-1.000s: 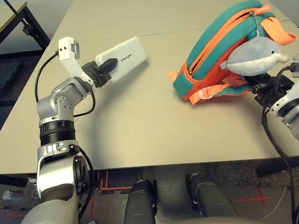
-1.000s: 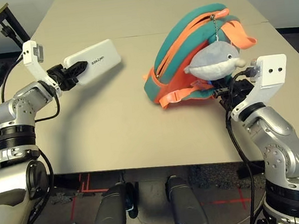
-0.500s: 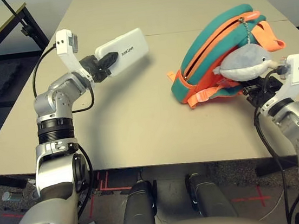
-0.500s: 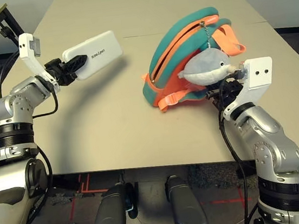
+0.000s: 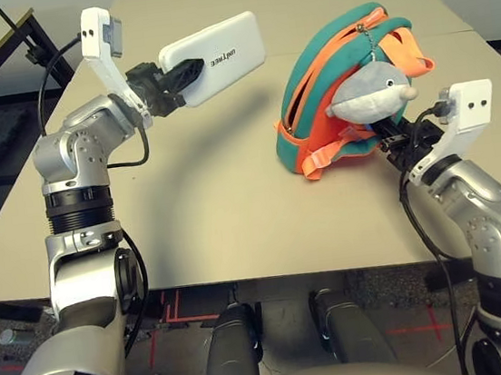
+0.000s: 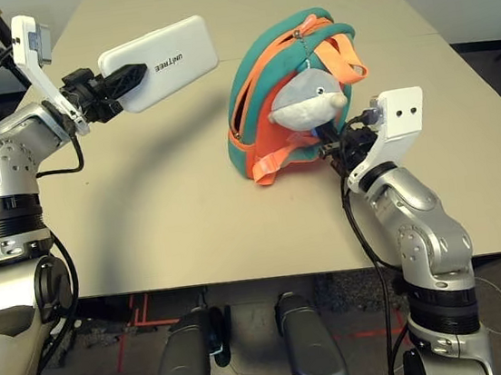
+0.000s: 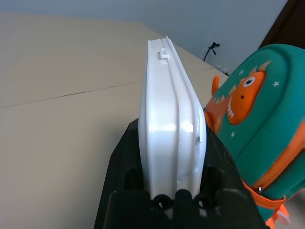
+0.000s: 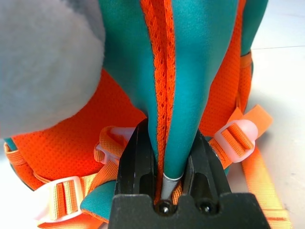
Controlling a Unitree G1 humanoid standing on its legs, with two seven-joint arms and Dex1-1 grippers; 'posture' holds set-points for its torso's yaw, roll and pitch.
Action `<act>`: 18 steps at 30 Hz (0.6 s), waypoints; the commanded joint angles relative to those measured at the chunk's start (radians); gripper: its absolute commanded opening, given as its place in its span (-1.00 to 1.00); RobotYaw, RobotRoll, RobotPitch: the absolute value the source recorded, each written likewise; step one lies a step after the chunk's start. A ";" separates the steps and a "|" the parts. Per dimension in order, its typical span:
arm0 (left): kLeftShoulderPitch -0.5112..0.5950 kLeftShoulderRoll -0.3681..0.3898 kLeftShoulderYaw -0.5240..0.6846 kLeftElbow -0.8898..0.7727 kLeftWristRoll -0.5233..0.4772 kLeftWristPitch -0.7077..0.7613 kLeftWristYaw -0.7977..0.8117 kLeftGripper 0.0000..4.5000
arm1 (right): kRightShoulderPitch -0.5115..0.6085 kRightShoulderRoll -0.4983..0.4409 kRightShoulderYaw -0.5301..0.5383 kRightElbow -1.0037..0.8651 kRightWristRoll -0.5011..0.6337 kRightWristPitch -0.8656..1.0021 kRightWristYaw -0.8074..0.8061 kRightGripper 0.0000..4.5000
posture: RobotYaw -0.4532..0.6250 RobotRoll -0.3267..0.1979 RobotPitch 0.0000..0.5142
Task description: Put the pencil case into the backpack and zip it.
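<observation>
On my feed the table [image 5: 235,208] carries the backpack [image 5: 331,95] propped up on its right half, with my right gripper [image 8: 164,157] jaws pinching its teal-and-orange edge. Over the left half, my left gripper [image 7: 169,164] jaws clamp the pencil case [image 5: 216,56], held in the air.

bare table [image 5: 232,190] between arms, dolphin charm [image 5: 369,97] hanging beside backpack [image 5: 331,95] opening

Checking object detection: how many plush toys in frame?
1. A grey plush dolphin hangs on the orange-and-teal child's backpack, facing the right gripper clamping the bag's edge. Others could be hidden behind the bag.
</observation>
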 commanded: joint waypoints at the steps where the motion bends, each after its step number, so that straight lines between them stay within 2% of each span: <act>1: -0.035 0.017 0.006 -0.020 -0.020 -0.001 -0.023 -0.46 | -0.020 0.022 0.008 0.020 0.017 0.018 -0.008 -0.77 | -0.49 0.25 -0.47; 13: -0.051 0.018 0.002 -0.005 -0.016 -0.015 -0.035 -0.46 | -0.140 0.124 0.032 0.117 0.010 -0.004 -0.027 -0.77 | -0.49 0.25 -0.50; 18: -0.059 0.054 0.010 -0.023 -0.025 -0.001 -0.058 -0.46 | -0.152 0.133 0.043 0.169 -0.015 -0.031 -0.020 -0.77 | -0.47 0.25 -0.51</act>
